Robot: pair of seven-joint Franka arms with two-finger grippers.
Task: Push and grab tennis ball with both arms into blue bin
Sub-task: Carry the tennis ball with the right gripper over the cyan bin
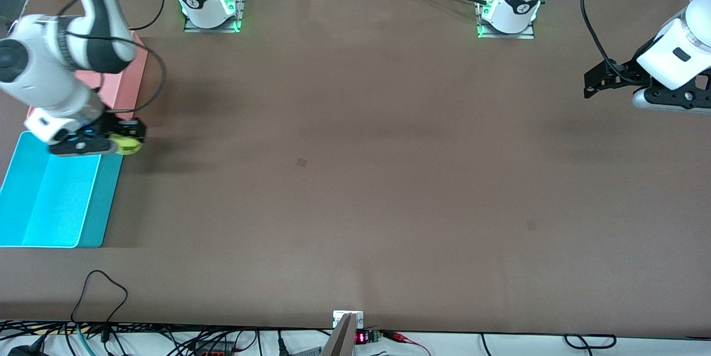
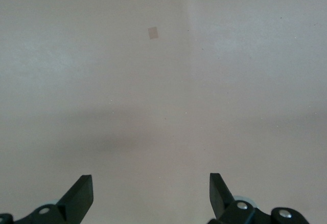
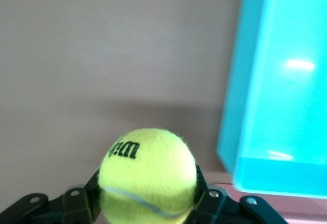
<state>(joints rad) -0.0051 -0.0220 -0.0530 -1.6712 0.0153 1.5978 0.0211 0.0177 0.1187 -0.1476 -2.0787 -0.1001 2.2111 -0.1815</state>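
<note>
Beside the blue bin [image 1: 53,200], its corner nearest the pink tub [image 1: 125,81]: right end effector [image 1: 119,142] clamps tennis ball [image 1: 129,145]; left end effector [image 1: 597,83] waits, jaws apart.

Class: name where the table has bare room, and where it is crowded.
Bare: the brown table between the blue bin and the open left gripper. Crowded: the right gripper, shut on the tennis ball, beside the pink tub.
</note>
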